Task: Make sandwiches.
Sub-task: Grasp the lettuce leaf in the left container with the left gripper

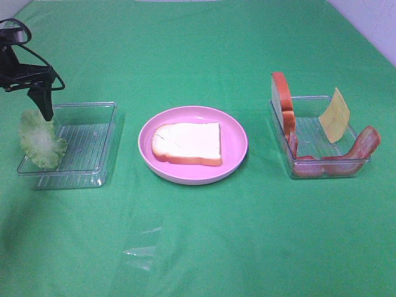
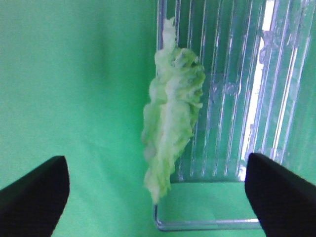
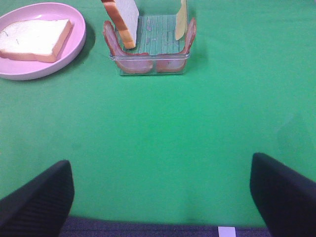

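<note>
Lettuce leaf (image 2: pixel 170 126) leans on left wall of left tray (image 1: pixel 93 111); left gripper (image 2: pixel 158 195) above it, jaws spread wide, holding nothing. Right gripper (image 3: pixel 160 197) likewise spread, empty, over green cloth (image 3: pixel 158 128).

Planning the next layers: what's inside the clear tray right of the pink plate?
A bread slice standing on edge, a yellow cheese slice leaning upright, and bacon curving along the front and up the sides. There are two bacon strips.
</note>
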{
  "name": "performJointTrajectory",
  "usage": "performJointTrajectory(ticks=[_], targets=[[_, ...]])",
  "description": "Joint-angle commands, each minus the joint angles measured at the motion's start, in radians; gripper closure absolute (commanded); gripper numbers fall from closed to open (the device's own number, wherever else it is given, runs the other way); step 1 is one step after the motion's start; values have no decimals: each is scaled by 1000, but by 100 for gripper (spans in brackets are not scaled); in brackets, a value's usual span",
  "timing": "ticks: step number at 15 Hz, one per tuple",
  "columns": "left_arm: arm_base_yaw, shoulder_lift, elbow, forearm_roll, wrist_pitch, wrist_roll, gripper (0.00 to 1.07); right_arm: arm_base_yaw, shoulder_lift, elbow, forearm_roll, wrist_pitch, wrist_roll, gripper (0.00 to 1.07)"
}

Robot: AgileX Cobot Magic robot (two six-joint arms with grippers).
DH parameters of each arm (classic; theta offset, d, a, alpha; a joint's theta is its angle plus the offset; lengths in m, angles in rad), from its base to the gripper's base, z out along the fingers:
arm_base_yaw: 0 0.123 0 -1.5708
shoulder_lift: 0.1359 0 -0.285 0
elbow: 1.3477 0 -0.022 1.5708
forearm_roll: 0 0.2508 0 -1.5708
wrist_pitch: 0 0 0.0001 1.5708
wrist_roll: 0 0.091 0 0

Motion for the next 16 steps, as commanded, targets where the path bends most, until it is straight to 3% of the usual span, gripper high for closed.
performJointTrajectory(ticks=[1, 6, 8, 9, 10, 14, 16], targets=[[2, 48, 8, -1, -80, 15, 18, -4, -27, 3, 3, -4, 4, 13], [2, 86, 8, -12, -133, 30, 19, -4, -27, 3, 3, -4, 4, 13], [2, 91, 8, -12, -140, 29, 25, -4, -27, 3, 3, -4, 4, 13], [2, 91, 8, -12, -148, 25, 44, -4, -27, 3, 3, -4, 4, 13], [2, 91, 8, -12, -148, 25, 55, -4, -27, 3, 3, -4, 4, 13], [2, 91, 8, -12, -151, 18, 82, -4, -27, 3, 3, -4, 4, 13], [2, 91, 8, -12, -155, -12, 97, -4, -27, 3, 3, -4, 4, 13]])
